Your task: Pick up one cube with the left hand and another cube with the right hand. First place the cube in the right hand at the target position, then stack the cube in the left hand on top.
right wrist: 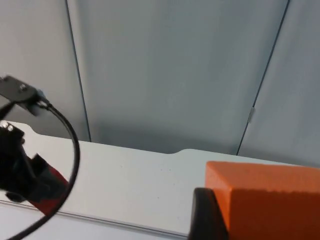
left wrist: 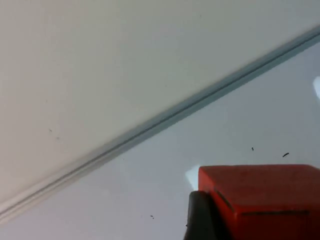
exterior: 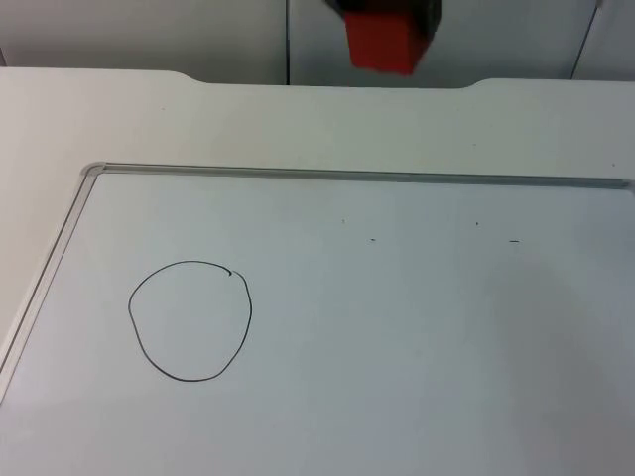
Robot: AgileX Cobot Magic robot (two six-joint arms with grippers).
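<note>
A red cube (exterior: 380, 42) hangs high above the table's far edge, with my left gripper (exterior: 385, 12) shut on it. In the left wrist view the red cube (left wrist: 260, 197) sits against a black fingertip (left wrist: 200, 220), over the whiteboard's white surface. My right gripper (right wrist: 262, 227) is shut on an orange cube (right wrist: 265, 197), which rests beside its black fingertip (right wrist: 205, 215) and faces the grey wall. The right wrist view also catches the left arm with the red cube (right wrist: 47, 187). The target is a hand-drawn black circle (exterior: 189, 320) on the whiteboard, with nothing in it.
A whiteboard (exterior: 417, 327) with a pale raised frame (exterior: 357, 176) covers most of the table. The grey partition wall (exterior: 149, 35) stands behind the table. A few small black marks (exterior: 514, 241) dot the board's far side.
</note>
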